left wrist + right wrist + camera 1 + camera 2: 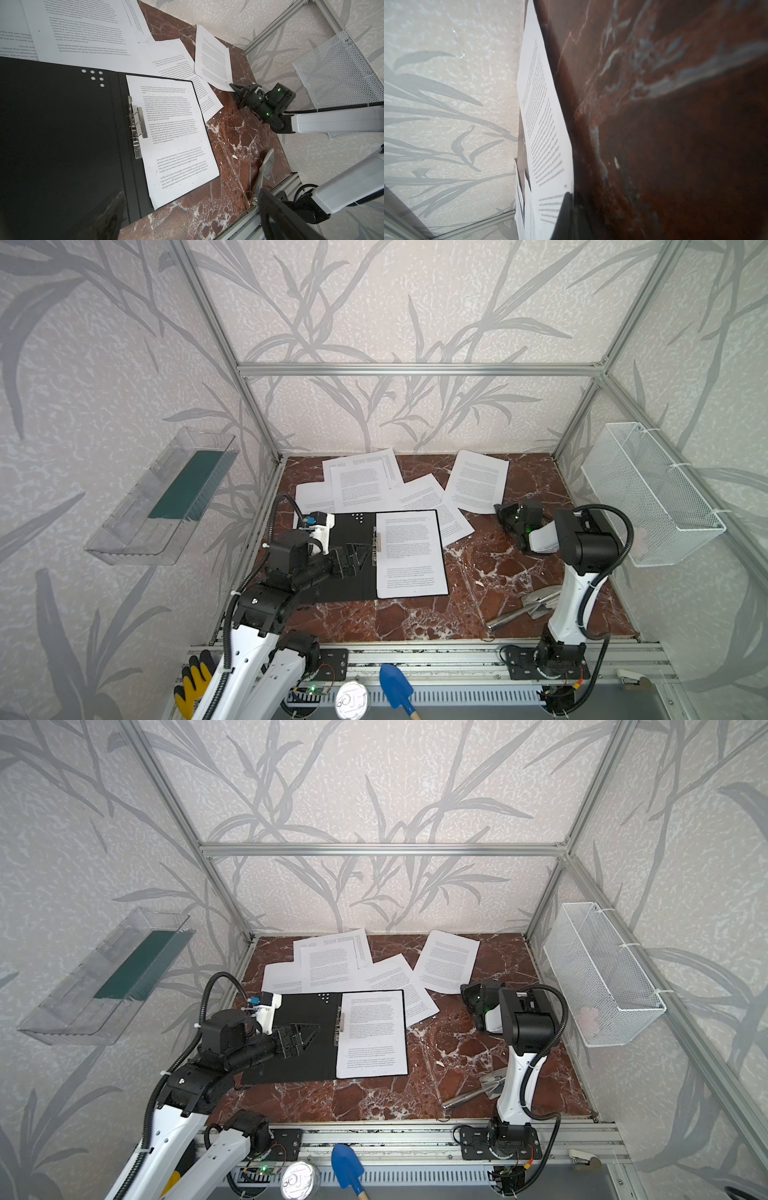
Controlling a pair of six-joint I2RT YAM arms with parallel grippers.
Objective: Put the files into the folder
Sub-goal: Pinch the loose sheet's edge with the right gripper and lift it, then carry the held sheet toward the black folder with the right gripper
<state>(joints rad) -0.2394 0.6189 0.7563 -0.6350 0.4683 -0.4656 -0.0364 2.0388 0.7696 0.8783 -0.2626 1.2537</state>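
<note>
front rail (415, 657): along the bottom of both top views. It carries yellow-and-black gloves (193, 680) at lower left, and a tin lid (351, 697) and a blue trowel (395, 684) at bottom centre.
metal trowel (536, 603): flat on the marble table (478, 572) at lower right, beside the right arm's base.
folder (357, 585): centre-left, open and flat with its black inside up. A metal clip (139, 122) runs along its spine.
sheet in the folder (411, 553): on the folder's right half, squared to its edges, its inner edge reaching the clip.
left gripper (359, 558): over the folder's left half, jaws spread wide, nothing between them.
right gripper (233, 86): right of centre, jaws closed together, tips touching the near corner of the far-right sheet. The paper is pinched.
far-right sheet (478, 481): upper centre-right, tilted, its left edge over a neighbouring sheet.
loose sheets (365, 485): four more, overlapping and fanned above the folder. One runs under the folder's upper right corner.
walls: clear tray (158, 497) at left, wire basket (652, 489) at right.
</note>
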